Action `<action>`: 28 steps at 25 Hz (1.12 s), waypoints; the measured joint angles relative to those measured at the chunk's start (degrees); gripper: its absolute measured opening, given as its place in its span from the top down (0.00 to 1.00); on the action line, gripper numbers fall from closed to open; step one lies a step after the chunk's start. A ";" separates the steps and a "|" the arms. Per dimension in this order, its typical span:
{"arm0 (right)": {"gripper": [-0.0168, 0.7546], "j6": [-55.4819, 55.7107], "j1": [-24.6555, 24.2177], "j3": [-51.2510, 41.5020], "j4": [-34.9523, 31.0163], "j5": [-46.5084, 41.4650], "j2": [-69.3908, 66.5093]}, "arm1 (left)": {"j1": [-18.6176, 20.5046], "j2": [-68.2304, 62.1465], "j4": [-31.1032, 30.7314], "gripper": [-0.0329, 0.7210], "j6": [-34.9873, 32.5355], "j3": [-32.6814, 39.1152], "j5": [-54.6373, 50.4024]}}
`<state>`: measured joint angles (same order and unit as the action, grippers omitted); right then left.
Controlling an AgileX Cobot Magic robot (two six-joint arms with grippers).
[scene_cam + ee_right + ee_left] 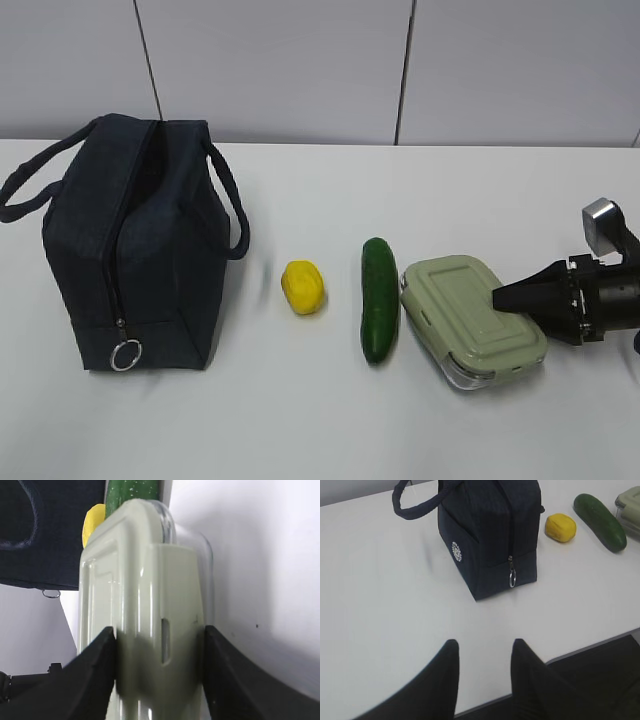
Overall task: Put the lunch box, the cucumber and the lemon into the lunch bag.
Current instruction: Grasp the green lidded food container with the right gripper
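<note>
Glossy sage-lidded lunch box (145, 610) between black fingers (95, 675), boxy fabric lunch bag (130, 240)

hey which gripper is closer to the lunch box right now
Right. The right gripper has its fingers on both sides of the lunch box, at the end away from the cucumber. The left gripper hangs open over bare table, on the near side of the lunch bag.

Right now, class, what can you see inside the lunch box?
Nothing certain. The green lid covers the box and the right pincer straddles it. The clear wall shows no contents; the interior stays hidden.
</note>
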<state>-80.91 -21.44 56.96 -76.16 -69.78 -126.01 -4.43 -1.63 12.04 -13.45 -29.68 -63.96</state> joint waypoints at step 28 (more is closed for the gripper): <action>0.47 0.21 0.00 0.00 -0.22 -0.13 0.00 | 0.00 -51.09 7.96 0.64 0.12 -16.95 5.17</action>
<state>-80.70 -21.44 56.96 -76.39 -69.91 -126.01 -4.43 -52.72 19.99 -13.33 -46.62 -58.79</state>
